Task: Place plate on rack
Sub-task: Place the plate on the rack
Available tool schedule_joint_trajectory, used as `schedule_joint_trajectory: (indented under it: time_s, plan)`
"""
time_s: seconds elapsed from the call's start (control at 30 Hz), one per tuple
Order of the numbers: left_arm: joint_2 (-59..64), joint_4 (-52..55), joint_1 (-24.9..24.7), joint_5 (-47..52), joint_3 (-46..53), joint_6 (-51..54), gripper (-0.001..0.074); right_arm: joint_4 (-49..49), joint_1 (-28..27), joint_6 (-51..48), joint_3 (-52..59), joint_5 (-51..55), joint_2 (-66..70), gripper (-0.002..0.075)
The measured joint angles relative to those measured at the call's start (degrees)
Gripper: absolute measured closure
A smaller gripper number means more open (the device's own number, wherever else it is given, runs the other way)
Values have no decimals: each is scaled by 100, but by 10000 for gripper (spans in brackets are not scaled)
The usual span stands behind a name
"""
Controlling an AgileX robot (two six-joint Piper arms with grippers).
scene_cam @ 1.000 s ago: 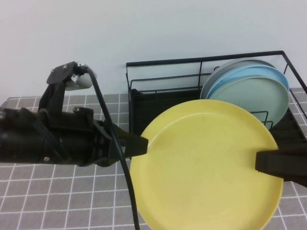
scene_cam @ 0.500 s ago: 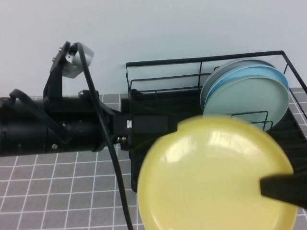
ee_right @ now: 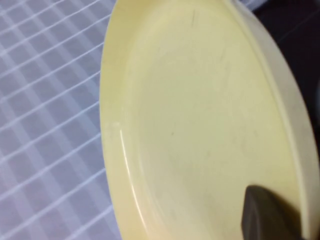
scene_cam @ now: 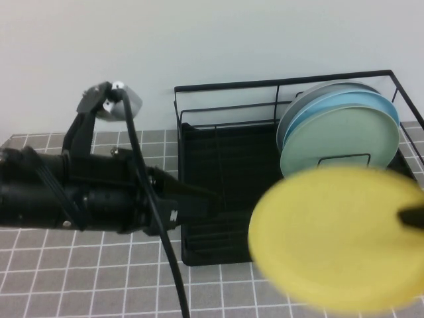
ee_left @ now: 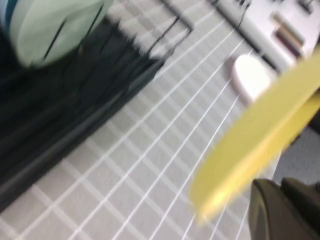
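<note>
The yellow plate [scene_cam: 331, 238] hangs tilted in the air over the front right of the black wire rack [scene_cam: 225, 86]. My right gripper [scene_cam: 414, 216] is shut on the plate's right rim. One of its fingers [ee_right: 270, 215] lies on the plate's inner face [ee_right: 200, 125]. My left gripper [scene_cam: 211, 197] is shut and empty. It is over the rack's left front, well apart from the plate. In the left wrist view the plate [ee_left: 255, 135] shows edge-on beyond the gripper [ee_left: 285, 210].
A pale green plate [scene_cam: 338, 142] and light blue plates [scene_cam: 344, 103] stand upright in the rack's back right slots. The rack's left slots hold nothing. The rack stands on a grey tiled mat [scene_cam: 79, 265] in front of a white wall. A white rounded object [ee_left: 250, 75] lies on the mat.
My left gripper let go of the plate's left rim and drew back to the left. My right gripper has carried the plate to the right and tilted it.
</note>
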Motion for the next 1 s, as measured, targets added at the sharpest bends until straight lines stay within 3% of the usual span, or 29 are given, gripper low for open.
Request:
schedule_joint_trajectory:
  time_s: [0.2,0.33,0.47,0.73,1.0]
  plan:
    - [-135,231,0,210,0,-47,735,-908,0,-63,-1124,-871,0,640]
    - [-454,514,0,-59,0,-288,735,-1528,0,-560,-1807,-903,194,640]
    - [-986,1560,0,-616,24,-1050,735,-1679,0,-660,-2286,-867,576,640]
    - [-2087,3503,0,-1160,543,-2528,735,-1478,0,-3094,-2473,-766,1397,640]
    - [-2628,4993,0,-1141,864,-3713,735,-836,0,-4255,-2473,-1285,2217,641]
